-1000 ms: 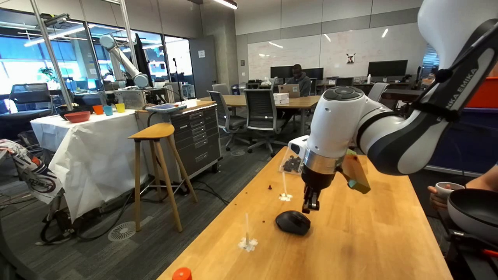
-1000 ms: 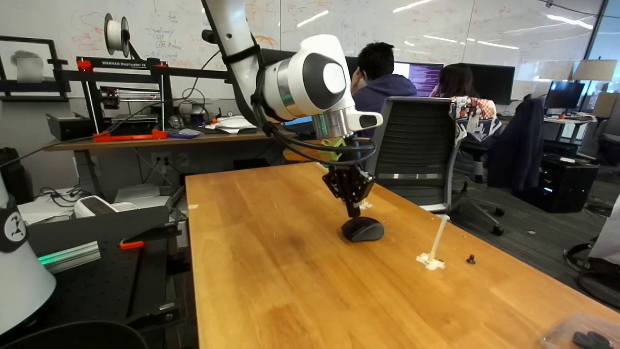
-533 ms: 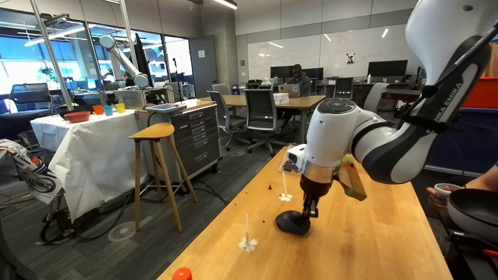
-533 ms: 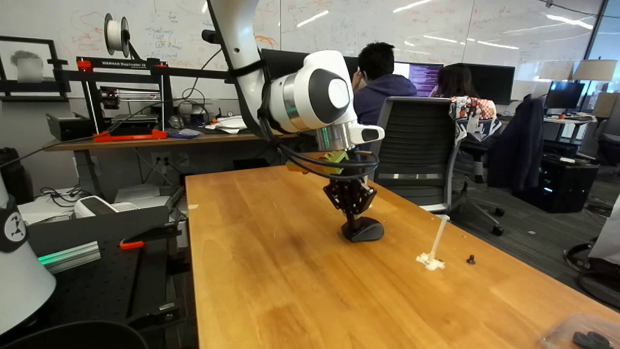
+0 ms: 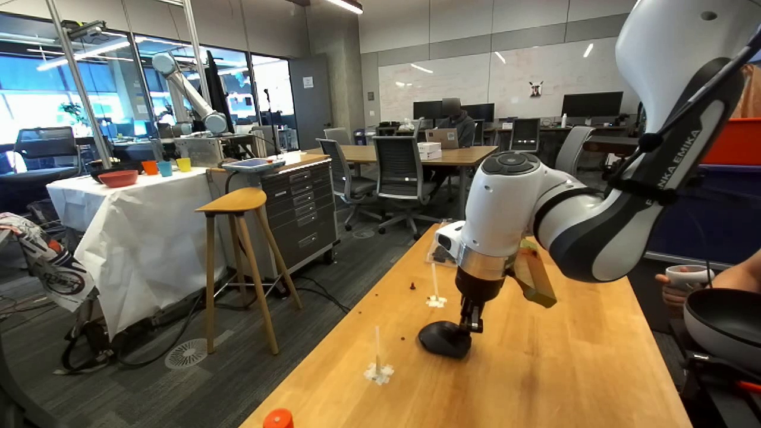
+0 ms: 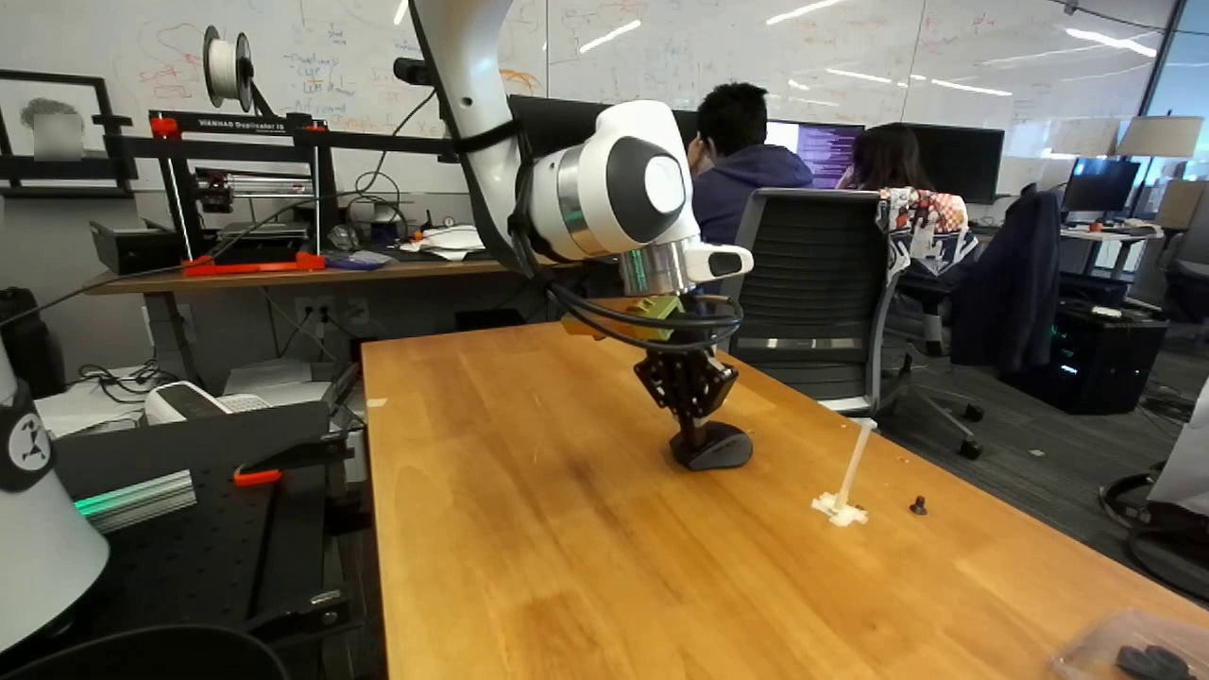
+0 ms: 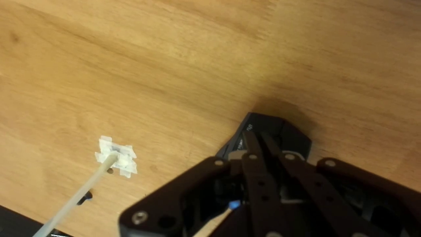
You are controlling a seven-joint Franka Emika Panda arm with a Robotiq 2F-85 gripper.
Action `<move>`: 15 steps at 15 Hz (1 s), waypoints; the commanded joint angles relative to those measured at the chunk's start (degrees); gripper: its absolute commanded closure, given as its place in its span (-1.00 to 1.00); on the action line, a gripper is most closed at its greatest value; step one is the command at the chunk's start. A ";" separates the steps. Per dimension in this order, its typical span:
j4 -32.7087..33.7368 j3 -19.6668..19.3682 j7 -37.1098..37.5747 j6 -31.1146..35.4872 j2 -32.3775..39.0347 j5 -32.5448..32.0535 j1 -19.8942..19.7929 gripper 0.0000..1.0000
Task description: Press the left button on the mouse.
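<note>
Since the earlier frames the gripper had come down onto the mouse, which had slid slightly toward frame left in an exterior view. It sat below centre there, its long axis sloping from upper left to lower right, with the gripper at its upper right edge. In an exterior view the fingers stood over the mouse's left end, apparently touching, and its long axis ran rightward from them along the table. In the wrist view, low and right of centre, the fingers lay drawn together, nothing visible between them; the mouse was beneath and just beyond their tips, its exposed end facing upper right. Whether the left button lay under them could not be told. The press probably called for a straight downward push, since sideways force might skid the mouse.
</note>
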 commanded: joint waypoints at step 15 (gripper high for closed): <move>0.07 4.72 -29.43 -23.38 -19.03 37.25 -1.92 0.79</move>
